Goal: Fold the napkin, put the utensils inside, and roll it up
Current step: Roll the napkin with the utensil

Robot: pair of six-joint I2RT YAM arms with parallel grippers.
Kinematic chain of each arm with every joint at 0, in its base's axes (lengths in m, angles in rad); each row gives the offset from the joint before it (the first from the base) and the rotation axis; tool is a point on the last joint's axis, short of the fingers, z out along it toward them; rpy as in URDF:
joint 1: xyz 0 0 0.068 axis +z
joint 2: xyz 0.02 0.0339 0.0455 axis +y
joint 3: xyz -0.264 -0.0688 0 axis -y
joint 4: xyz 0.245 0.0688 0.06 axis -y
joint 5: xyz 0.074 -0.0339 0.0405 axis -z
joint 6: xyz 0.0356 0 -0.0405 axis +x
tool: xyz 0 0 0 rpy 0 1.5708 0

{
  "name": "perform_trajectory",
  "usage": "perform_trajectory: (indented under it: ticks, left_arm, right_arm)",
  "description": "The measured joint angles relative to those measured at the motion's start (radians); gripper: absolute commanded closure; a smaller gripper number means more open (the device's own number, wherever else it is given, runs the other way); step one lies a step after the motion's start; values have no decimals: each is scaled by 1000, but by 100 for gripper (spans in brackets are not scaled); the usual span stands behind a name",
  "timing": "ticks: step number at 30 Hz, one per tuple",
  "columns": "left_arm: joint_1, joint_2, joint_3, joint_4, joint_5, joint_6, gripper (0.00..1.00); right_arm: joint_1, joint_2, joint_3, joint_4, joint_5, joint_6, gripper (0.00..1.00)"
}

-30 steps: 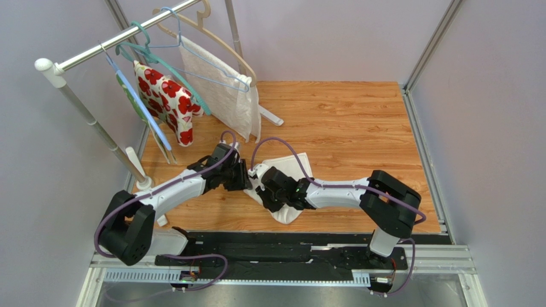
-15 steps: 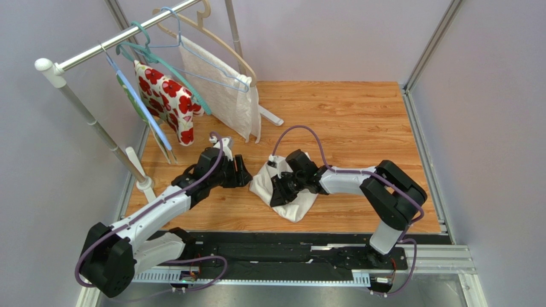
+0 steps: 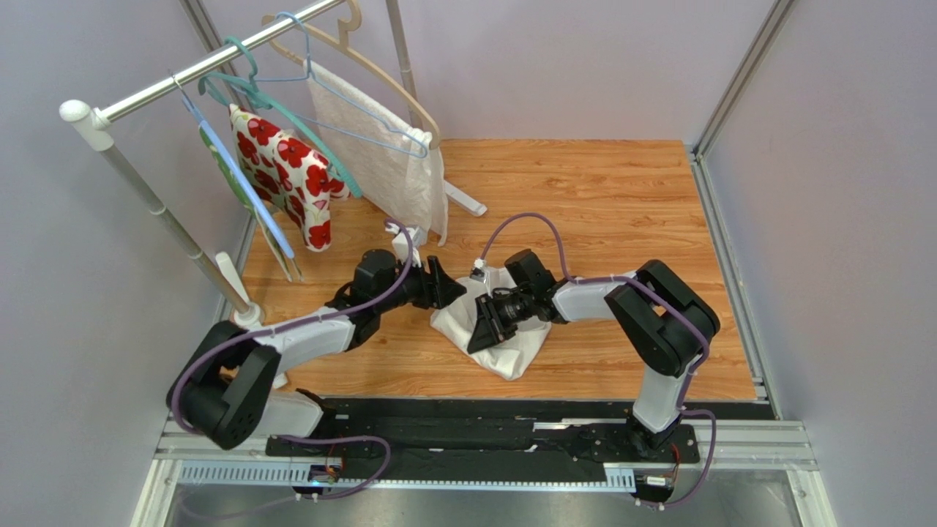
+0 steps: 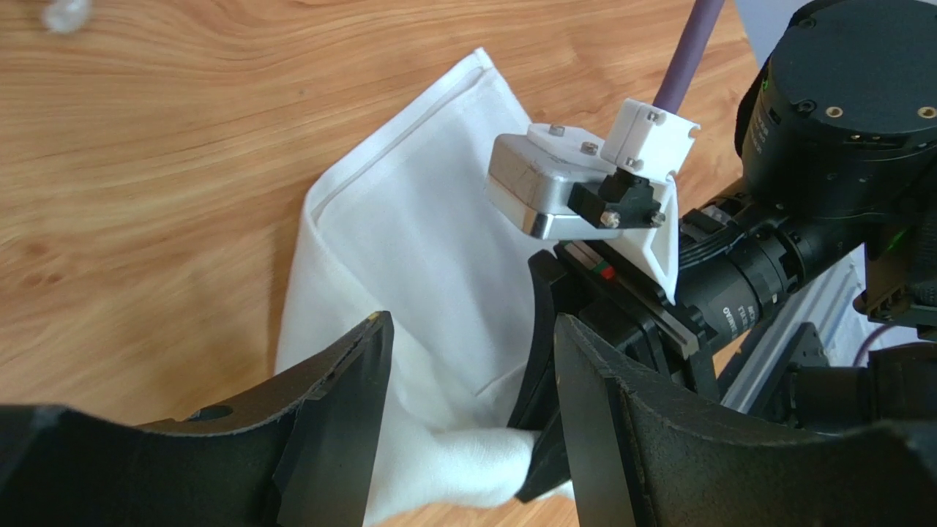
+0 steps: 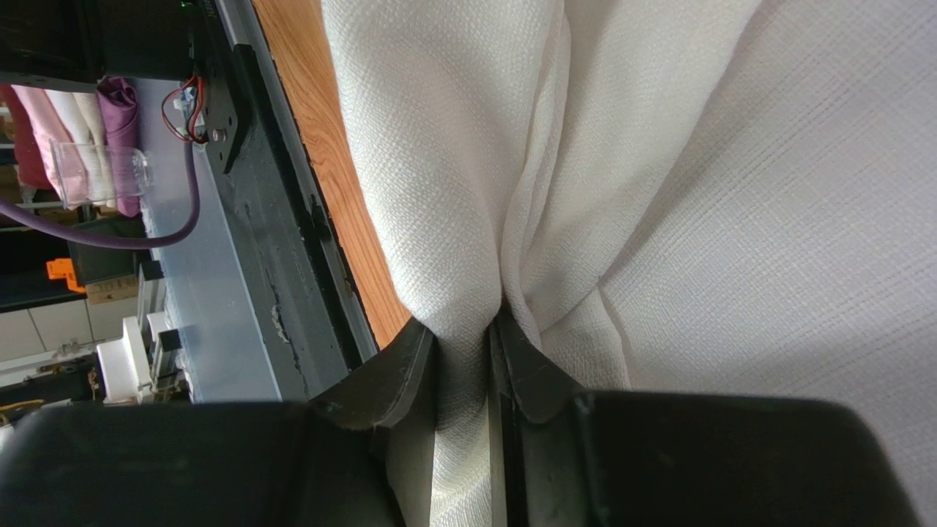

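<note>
Two sets of fingers inspected. My left fingers [image 4: 335, 434] stand spread apart, with nothing between them and a bunched corner of the napkin [image 4: 418, 253] lying below and beyond them at the bottom centre of the left wrist view. My right fingers [image 5: 385, 384] are pinching a fold of the napkin tight. It lies crumpled on the wooden surface [image 3: 616, 220], at the centre of the overhead frame.
</note>
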Motion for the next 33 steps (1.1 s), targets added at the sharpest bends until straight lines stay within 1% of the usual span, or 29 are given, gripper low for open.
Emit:
perform_trajectory:
  ticks: [1, 4, 7, 10, 17, 21, 24, 28, 31, 33]
  left_arm:
    - [0, 45, 0, 53, 20, -7, 37]
    - [0, 149, 5, 126, 76, -18, 39]
    - [0, 235, 13, 161, 124, -27, 40]
    - [0, 250, 12, 160, 141, -26, 40]
    - [0, 227, 6, 131, 163, -2, 42]
    - [0, 202, 5, 56, 142, 26, 42]
    - [0, 153, 5, -17, 111, 55, 41]
    - [0, 40, 5, -87, 69, 105, 39]
    - [0, -19, 5, -84, 60, 137, 39]
    - [0, -21, 5, -58, 74, 153, 39]
  right_arm:
    - [-2, 2, 0, 1, -5, 2, 92]
    - [-6, 3, 0, 0, -11, 3, 92]
    - [-16, 5, -2, 0, -16, 6, 92]
    - [-23, 5, -6, 1, -23, 9, 92]
    - [-50, 6, -19, 0, -43, 28, 92]
    - [-58, 8, -22, 0, -51, 33, 92]
    - [-61, 12, -22, 1, -58, 33, 92]
    - [-68, 26, -18, 6, -80, 33, 93]
    - [-76, 40, -11, 5, -101, 34, 94]
    - [-79, 47, -7, 5, -113, 34, 94]
